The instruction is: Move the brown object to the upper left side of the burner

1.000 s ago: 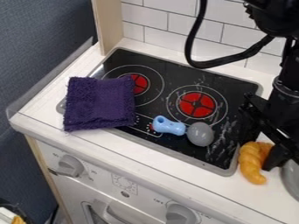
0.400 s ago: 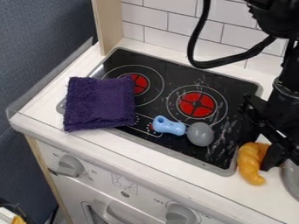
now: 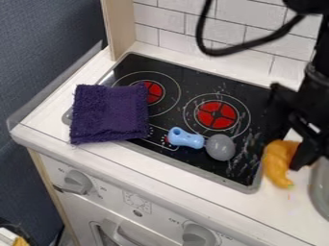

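The gripper (image 3: 296, 153) is at the right side of the camera view, beside the stove's right edge, shut on the brown croissant (image 3: 277, 166). The croissant hangs below and left of the black fingers, with its narrow end pointing down; its upper right part is hidden behind them. To the left lies the black burner plate (image 3: 193, 79) with two red-centred rings, one at the upper left and one near the middle.
A folded purple cloth (image 3: 109, 114) covers the plate's left front part. A blue-handled toy with a grey round head (image 3: 220, 147) lies at front centre. A grey sink basin sits at the right edge; a tiled wall (image 3: 186, 24) stands behind.
The gripper and the croissant have both moved up in the view together, the croissant rising off its former spot on the counter. The arm's cable has shifted up and left.
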